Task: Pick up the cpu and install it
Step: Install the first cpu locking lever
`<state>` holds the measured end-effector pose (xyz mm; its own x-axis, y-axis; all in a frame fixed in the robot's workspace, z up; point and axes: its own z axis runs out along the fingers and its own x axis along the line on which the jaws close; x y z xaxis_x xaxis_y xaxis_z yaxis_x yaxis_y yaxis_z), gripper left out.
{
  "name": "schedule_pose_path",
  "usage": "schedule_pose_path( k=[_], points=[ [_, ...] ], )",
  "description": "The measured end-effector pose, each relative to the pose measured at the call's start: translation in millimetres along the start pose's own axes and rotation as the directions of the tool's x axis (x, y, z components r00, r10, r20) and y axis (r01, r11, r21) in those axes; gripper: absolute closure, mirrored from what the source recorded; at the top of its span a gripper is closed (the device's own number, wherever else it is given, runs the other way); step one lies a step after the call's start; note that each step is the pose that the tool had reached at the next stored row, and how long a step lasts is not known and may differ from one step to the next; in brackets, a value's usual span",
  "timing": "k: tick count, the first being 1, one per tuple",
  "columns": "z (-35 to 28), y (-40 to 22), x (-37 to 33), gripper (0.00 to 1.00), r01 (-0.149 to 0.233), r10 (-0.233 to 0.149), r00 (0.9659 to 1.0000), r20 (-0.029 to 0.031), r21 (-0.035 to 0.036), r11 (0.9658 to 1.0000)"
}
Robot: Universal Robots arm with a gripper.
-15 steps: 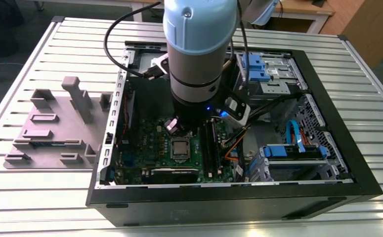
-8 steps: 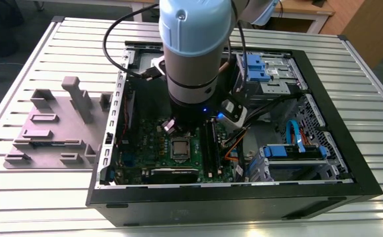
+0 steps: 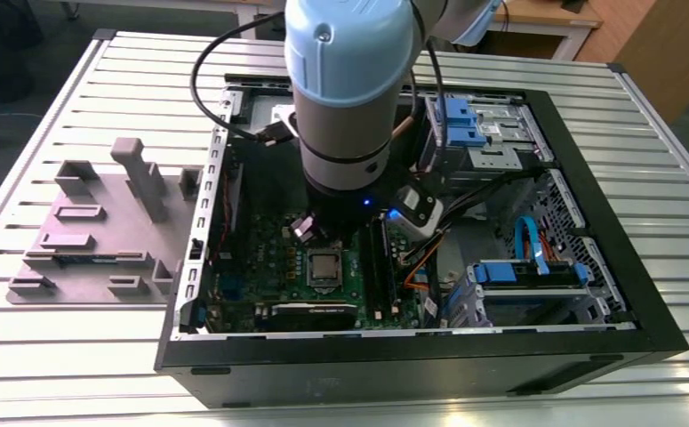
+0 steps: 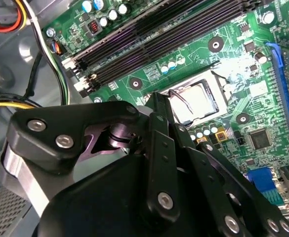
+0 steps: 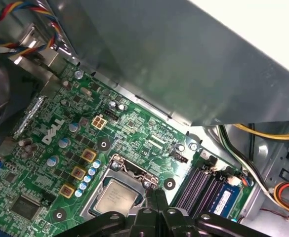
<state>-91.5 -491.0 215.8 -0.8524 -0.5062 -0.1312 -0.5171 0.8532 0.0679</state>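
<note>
The cpu (image 5: pixel 115 197), a small square chip with a silvery top, lies flat inside the metal-framed socket (image 5: pixel 127 173) on the green motherboard (image 5: pixel 60 148). In the second wrist view the cpu (image 4: pixel 196 98) shows bright in the socket's middle. In the exterior view the socket (image 3: pixel 324 265) sits just below the arm's tip. My gripper (image 5: pixel 151 193) hangs a little above the board at the socket's edge, its black fingers (image 4: pixel 156 106) pressed together with nothing between them. It touches neither the chip nor the frame, as far as I can see.
The open black computer case (image 3: pixel 415 356) lies on a slatted metal table. Dark memory slots (image 5: pixel 201 185) run beside the socket. Coloured cables (image 5: pixel 263 133) lie past them. A grey metal case wall (image 5: pixel 184 59) stands over the board. A grey parts fixture (image 3: pixel 84 231) sits at the exterior view's left.
</note>
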Motion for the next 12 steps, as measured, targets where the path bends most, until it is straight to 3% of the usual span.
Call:
schedule_pose_path(
  k=[7,10,12],
  points=[
    [0.3,-0.7,0.5,0.89,-0.002,0.002,1.0,-0.0011,-0.0003,1.0],
    [1.3,-2.9,1.8,0.89,-0.003,0.003,1.0,-0.0091,-0.0043,1.0],
    [2.1,-4.5,2.5,0.89,-0.004,0.004,0.9998,-0.0185,-0.0092,0.9999]
  ],
)
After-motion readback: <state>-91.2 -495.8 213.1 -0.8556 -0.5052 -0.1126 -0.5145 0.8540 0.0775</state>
